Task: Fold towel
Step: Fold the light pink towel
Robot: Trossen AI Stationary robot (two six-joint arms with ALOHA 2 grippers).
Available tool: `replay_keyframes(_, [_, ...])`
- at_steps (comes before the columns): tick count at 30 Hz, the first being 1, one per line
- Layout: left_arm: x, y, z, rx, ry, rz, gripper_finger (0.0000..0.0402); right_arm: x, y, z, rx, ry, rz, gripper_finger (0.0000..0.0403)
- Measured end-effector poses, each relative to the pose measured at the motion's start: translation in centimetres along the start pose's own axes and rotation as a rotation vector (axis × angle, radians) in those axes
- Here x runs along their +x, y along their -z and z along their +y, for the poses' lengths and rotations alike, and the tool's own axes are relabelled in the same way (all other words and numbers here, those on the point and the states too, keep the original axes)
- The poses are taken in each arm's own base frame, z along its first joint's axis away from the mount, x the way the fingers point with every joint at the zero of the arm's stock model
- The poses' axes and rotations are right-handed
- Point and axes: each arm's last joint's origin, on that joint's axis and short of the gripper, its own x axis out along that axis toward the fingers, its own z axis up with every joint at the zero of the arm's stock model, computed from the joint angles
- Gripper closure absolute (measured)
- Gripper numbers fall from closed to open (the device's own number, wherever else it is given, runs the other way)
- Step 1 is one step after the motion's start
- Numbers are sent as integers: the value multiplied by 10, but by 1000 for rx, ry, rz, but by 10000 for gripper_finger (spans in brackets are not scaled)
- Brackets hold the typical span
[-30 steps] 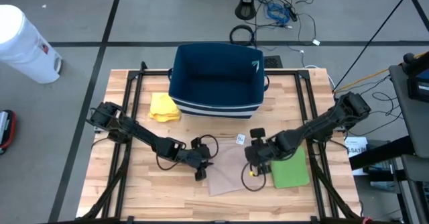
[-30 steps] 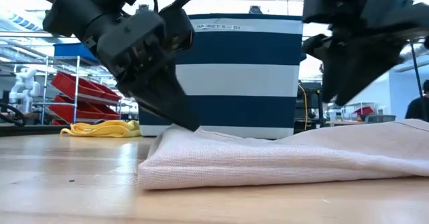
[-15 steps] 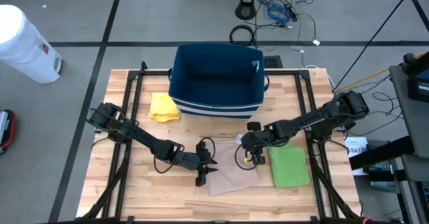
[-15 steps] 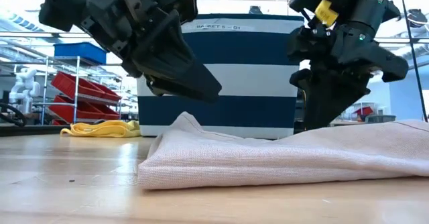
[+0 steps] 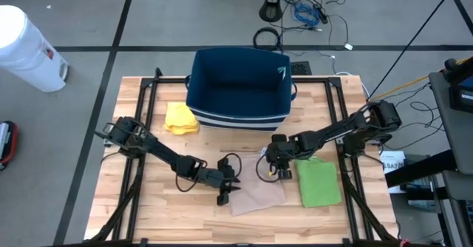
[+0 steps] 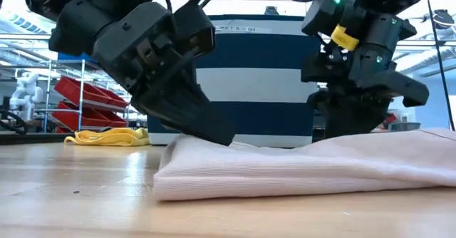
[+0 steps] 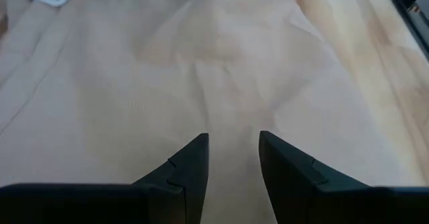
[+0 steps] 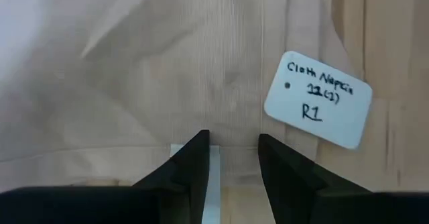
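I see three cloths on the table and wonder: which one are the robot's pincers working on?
The pale pink towel in the middle. Both pincers, left and right, are over it; the yellow cloth and green cloth lie apart.

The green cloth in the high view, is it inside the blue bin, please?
No, the green cloth lies flat on the table, apart from the blue bin.

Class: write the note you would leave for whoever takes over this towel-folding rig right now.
Left gripper: open, low over the towel's left edge, holding nothing.
Right gripper: open, at the towel's far edge by the white tag, holding nothing.
Towel: pink, lying flat on the table in front of the blue bin.
Done: no neat fold visible.
Left: grasp the edges and fold.
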Motion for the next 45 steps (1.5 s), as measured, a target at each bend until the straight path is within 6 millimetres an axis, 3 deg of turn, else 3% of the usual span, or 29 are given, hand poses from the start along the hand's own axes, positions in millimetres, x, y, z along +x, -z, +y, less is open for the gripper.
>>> replay_keyframes(4, [1, 1, 0, -1, -2, 4, 264, 1, -2, 0, -28, -1, -18, 304])
replay_keyframes(13, [1, 4, 2, 2, -14, 31, 264, -5, -3, 1, -93, 0, -39, 397])
replay_keyframes(25, [1, 4, 7, -2, -34, 53, 264, -19, -9, 1, -130, 17, -70, 401])
replay_keyframes(32, [1, 4, 6, 26, -85, 30, 264, -32, -15, -5, -154, 128, -37, 401])
replay_keyframes(40, [1, 5, 7, 43, -113, 27, 264, -13, -13, -23, -129, 168, 28, 399])
replay_keyframes(45, [0, 7, 6, 24, -104, 48, 264, 1, -7, -27, -126, 181, 92, 372])
